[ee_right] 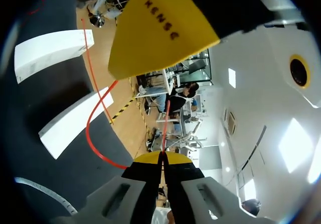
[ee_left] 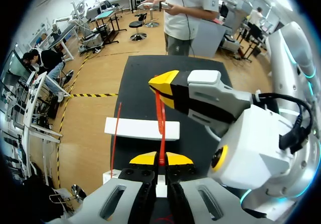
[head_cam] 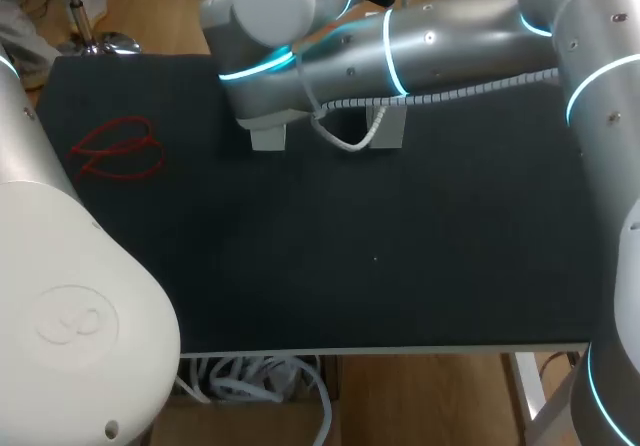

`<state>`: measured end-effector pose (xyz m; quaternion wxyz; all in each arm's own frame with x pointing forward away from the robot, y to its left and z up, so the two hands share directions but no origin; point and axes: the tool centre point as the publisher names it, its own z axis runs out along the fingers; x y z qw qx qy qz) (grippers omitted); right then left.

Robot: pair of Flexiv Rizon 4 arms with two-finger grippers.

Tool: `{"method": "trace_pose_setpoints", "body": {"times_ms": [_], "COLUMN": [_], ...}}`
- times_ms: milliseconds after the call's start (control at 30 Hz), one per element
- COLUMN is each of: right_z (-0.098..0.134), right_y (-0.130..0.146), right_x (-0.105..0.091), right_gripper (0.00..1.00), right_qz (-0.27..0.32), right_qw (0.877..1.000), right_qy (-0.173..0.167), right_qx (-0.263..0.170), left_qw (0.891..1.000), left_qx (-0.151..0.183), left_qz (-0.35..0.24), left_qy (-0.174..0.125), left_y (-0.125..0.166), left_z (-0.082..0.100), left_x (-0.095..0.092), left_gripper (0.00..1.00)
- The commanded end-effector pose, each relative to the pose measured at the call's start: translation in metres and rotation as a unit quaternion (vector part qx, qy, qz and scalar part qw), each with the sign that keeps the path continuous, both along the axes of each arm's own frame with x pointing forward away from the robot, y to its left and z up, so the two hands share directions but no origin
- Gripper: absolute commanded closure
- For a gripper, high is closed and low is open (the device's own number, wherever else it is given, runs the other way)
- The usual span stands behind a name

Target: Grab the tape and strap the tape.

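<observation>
Head view: the red tape point(head_cam: 115, 151) lies looped on the left of the black worktop point(head_cam: 400, 266). My right arm point(head_cam: 430, 41) crosses above two white blocks point(head_cam: 268, 136), hiding both end effectors.

Left wrist view: the left end effector point(ee_left: 161, 158) pinches a tape strand running up to the right end effector point(ee_left: 159, 87), which blocks the worktop beyond.

Right wrist view: the right end effector is clamped on the tape, and the other's yellow tip looms ahead.

Right arm point(head_cam: 450, 36): smooth silver-grey tube links, glowing cyan rings at the joints, small dark screws, grey coiled cable point(head_cam: 470, 90) slung alongside. Left arm point(head_cam: 70, 306): bulky white shell, embossed round logo. Left gripper point(ee_left: 161, 158) and right gripper point(ee_right: 161, 157): 2 dark slotted fingers point(ee_left: 143, 159) each, yellow tips.
</observation>
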<state>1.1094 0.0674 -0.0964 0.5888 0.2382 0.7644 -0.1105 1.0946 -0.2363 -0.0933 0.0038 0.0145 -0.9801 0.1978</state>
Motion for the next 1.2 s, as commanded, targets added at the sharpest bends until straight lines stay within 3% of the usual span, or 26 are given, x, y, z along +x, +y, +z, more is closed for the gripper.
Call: {"method": "trace_pose_setpoints", "body": {"times_ms": [33, 1200], "right_z": [0.001, 0.0], "right_y": [0.004, 0.02], "right_x": [0.002, 0.002], "right_gripper": [1.0, 1.0], "right_qz": [0.0, 0.004], "right_qw": [1.0, 1.0], "right_qy": [-0.002, -0.012], "right_qx": [-0.004, -0.017], "left_qw": [1.0, 1.0], "left_qx": [0.003, 0.003], "left_qz": [0.001, 0.001], "left_qy": [0.001, 0.001], "left_y": [0.0, 0.0], "left_z": [0.001, 0.001], "left_x": [0.0, 0.0], "left_gripper": [1.0, 1.0]}}
